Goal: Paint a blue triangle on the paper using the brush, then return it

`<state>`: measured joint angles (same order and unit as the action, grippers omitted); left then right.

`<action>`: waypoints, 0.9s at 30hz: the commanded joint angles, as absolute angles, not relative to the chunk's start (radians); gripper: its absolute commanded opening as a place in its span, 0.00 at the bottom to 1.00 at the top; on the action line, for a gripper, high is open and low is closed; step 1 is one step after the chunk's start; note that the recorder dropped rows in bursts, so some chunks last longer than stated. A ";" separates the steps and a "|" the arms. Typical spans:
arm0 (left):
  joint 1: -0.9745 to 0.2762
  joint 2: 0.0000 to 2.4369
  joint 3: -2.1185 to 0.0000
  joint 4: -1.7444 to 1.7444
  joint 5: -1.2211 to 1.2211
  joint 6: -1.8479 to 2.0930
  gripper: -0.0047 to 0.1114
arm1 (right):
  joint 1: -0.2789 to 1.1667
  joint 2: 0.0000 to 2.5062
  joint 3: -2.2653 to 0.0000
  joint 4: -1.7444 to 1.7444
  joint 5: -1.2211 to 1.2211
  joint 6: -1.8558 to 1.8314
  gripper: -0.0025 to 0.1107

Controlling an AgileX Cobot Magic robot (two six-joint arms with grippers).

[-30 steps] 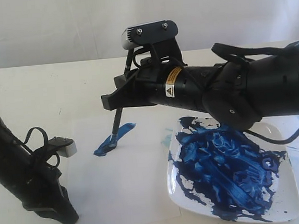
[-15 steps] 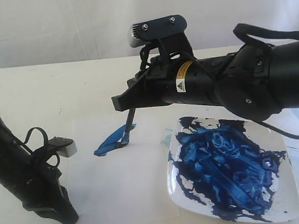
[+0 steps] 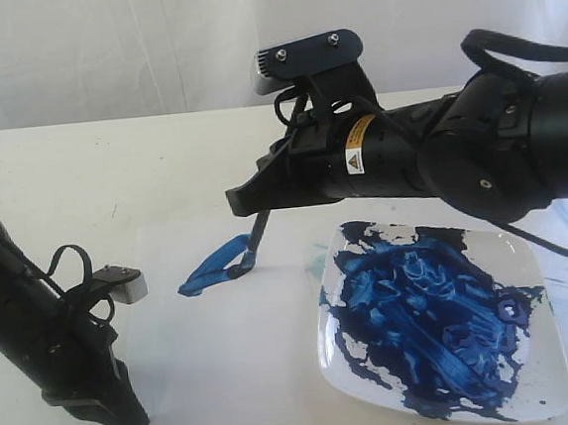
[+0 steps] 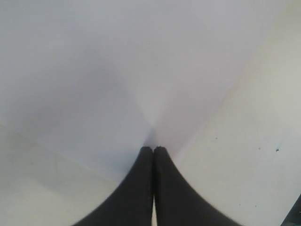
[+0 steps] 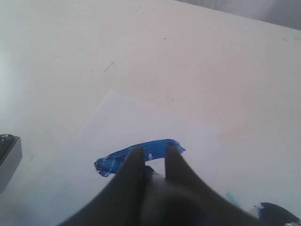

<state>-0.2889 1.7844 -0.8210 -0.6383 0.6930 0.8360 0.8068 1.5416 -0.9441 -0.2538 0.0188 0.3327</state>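
The paper (image 3: 237, 356) lay flat on the table (image 3: 53, 183), the left gripper (image 4: 153, 155) resting at its near left edge, jaws pressed together with nothing between them; the right gripper (image 3: 243, 198) reached in from the plate (image 3: 551, 368) side, jaws narrowed onto the brush (image 3: 257, 237), which stood steeply, bristles down on the sheet; the blue triangle (image 3: 212, 268), seemingly only part drawn, stretched from the bristles toward the left arm, its long axis slanting far-right to near-left; only the right arm was placed for the next stroke.
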 commanded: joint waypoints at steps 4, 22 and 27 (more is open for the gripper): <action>-0.292 1.786 -0.815 -0.638 0.718 0.840 0.04 | 0.757 1.504 -0.938 -0.269 0.049 0.315 0.02; -0.292 1.786 -0.815 -0.638 0.716 0.840 0.04 | 0.736 1.464 -0.938 -0.269 -0.049 0.317 0.02; -0.292 1.786 -0.815 -0.638 0.718 0.840 0.04 | 0.736 1.484 -0.938 -0.267 -0.146 0.317 0.02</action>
